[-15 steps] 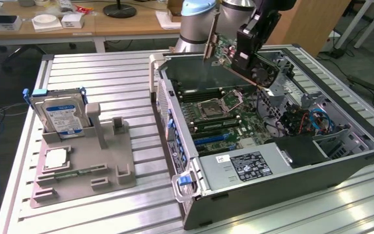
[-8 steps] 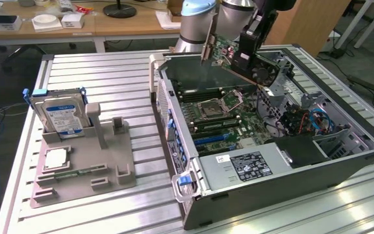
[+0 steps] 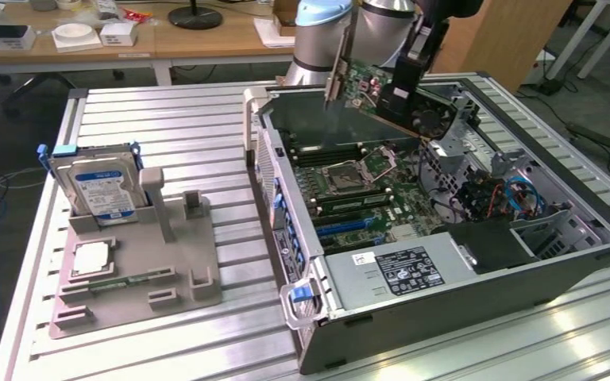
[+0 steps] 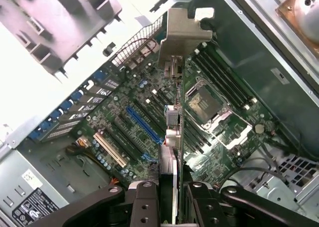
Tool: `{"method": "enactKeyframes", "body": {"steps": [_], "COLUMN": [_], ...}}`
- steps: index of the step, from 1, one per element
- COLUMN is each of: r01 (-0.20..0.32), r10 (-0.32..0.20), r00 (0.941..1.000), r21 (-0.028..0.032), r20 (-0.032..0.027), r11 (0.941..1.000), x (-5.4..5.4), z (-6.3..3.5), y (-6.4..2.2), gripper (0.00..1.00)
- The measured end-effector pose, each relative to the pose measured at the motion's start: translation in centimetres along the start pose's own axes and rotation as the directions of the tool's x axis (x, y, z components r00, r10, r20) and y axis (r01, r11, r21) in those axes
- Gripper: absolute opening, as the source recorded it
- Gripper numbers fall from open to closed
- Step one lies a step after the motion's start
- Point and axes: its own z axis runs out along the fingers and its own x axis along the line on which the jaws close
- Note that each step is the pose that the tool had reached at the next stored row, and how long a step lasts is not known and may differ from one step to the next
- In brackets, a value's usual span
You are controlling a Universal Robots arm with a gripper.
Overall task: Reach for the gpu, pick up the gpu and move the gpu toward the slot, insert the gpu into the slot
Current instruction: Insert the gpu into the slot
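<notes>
Gripping the gpu [image 4: 173,137] edge-on in the claw [image 4: 171,199], pointing straight out ahead to its bracket [image 4: 185,35], hanging clear above the board [image 4: 239,137], blue slot [image 4: 143,124] beyond, slightly off to the side.

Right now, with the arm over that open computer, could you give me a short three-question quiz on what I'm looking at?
1. True or false: the gripper is shut on the gpu.
2. Relative to the motherboard, the gpu is: A) plugged into it; B) held in the air above it; C) lying flat on it.
3. What stands upright in the gray holder on the exterior view's left?

Key
1. True: the card sits between the two fingers.
2. B.
3. The hard drive with the blue-white label.
</notes>
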Motion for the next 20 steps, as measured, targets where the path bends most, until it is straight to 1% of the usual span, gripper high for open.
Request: {"method": "enactKeyframes", "body": {"steps": [5,10,15,20], "r01": [0.064,0.131,0.196,0.260], "r10": [-0.064,-0.131,-0.196,-0.260], "r00": [0.9979,0.9913,0.9805,0.9656], "r21": [-0.0011,-0.0025,-0.0041,-0.0058], "r20": [-0.0032,-0.0064,-0.0095,-0.0124], "r11": [0.9979,0.9913,0.9806,0.9657], "x": [0.01,0.01,0.01,0.02], "z": [0.00,0.00,0.00,0.00], "y": [0.00,0.00,0.01,0.01], "gripper": [0.27,0.27,0.27,0.27]}}
